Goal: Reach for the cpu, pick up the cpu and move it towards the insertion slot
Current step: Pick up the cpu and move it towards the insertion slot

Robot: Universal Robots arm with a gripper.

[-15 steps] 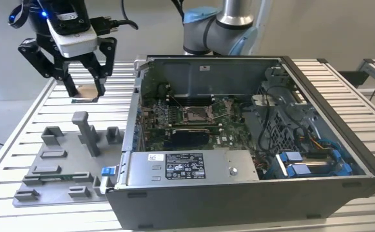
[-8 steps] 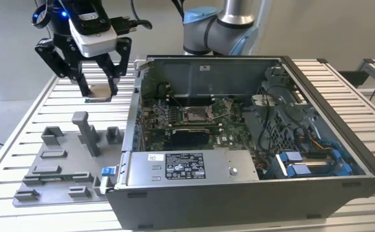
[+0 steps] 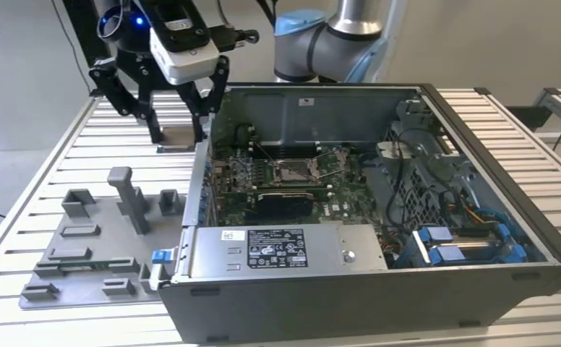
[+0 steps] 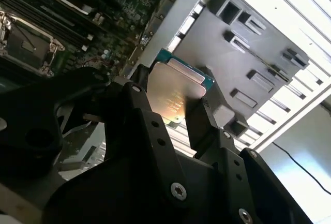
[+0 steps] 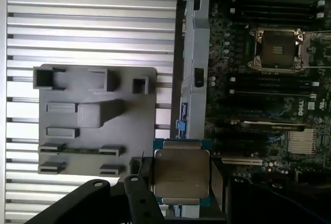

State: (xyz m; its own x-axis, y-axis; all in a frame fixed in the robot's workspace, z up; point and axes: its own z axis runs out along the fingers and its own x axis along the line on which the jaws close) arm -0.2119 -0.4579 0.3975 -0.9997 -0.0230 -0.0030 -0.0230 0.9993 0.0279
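Observation:
The cpu [image 5: 181, 168], a flat square chip with a pale metal top and a thin green rim, sits clamped between the black fingers of my gripper [image 5: 181, 182]. The second wrist view has the same cpu [image 4: 180, 85] held in the gripper [image 4: 173, 106]. In the exterior view the gripper [image 3: 177, 134] hangs over the slatted table just outside the computer case's wall, on the exterior view's left, with the cpu [image 3: 176, 137] between its fingers. The insertion slot [image 3: 293, 170], a square socket with a silver frame, lies on the motherboard inside the case and appears in both wrist views [image 5: 279, 49] [image 4: 26, 43].
The open computer case [image 3: 358, 289] stands on the slatted metal table [image 3: 30, 181]. A grey plastic fixture tray [image 3: 87, 246] with upright blocks lies on the exterior view's left. The case wall [image 3: 203, 173] stands between gripper and motherboard. Cables and blue parts [image 3: 454, 246] fill the case's other end.

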